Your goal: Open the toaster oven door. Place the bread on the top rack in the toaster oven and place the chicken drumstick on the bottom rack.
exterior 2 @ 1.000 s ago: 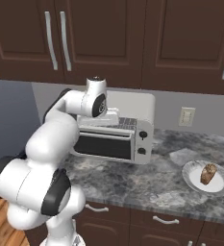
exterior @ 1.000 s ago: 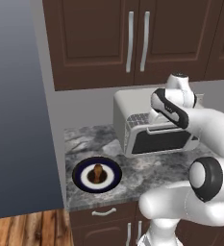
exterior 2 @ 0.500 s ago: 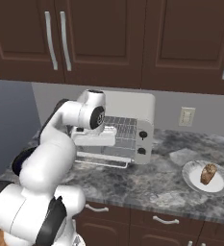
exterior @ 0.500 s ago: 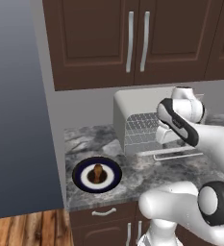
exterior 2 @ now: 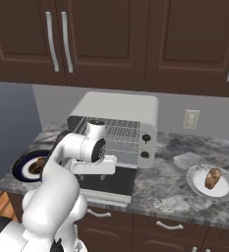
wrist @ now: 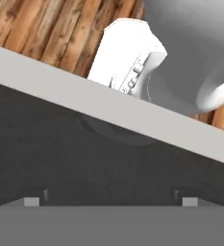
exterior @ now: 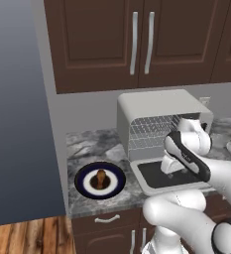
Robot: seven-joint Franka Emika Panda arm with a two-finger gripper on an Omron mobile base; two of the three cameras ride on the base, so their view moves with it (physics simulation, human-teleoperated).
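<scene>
So in the left base view the toaster oven (exterior: 159, 116) sits on the grey stone counter (exterior: 94, 144) under the dark brown cabinets (exterior: 137, 39), and the toaster oven door (exterior: 159, 176) is dropped all the way down, lying flat out toward the near edge. You can see the top rack (exterior: 151, 124) and the bottom rack (exterior: 146, 141) inside, both bare wire. The arm (exterior: 191, 158) reaches over the open door, and the gripper (exterior: 169, 166) hangs just above the dark glass. To the left of the oven there's a dark blue plate (exterior: 82, 181) with the chicken drumstick (exterior: 101, 177) on it.

Right base view, same deal from the other side: oven (exterior 2: 118, 110) with its knobs (exterior 2: 145, 146) on the right end, door (exterior 2: 106, 184) flat, racks showing behind the arm (exterior 2: 84, 147). The gripper is visible below the wrist here. Far over on the right of the counter is a white plate (exterior 2: 197, 184) with the bread (exterior 2: 213, 178) on it, well apart from the oven. The blue plate (exterior 2: 22, 165) peeks out at the left behind the arm.

Hand view looks straight down at the door's dark glass (wrist: 60, 144) and its light grey frame (wrist: 108, 108), with wood floor (wrist: 31, 24) beyond. The fingertips (wrist: 31, 202) sit way apart at the bottom, so the jaws are spread wide with nothing between them.
</scene>
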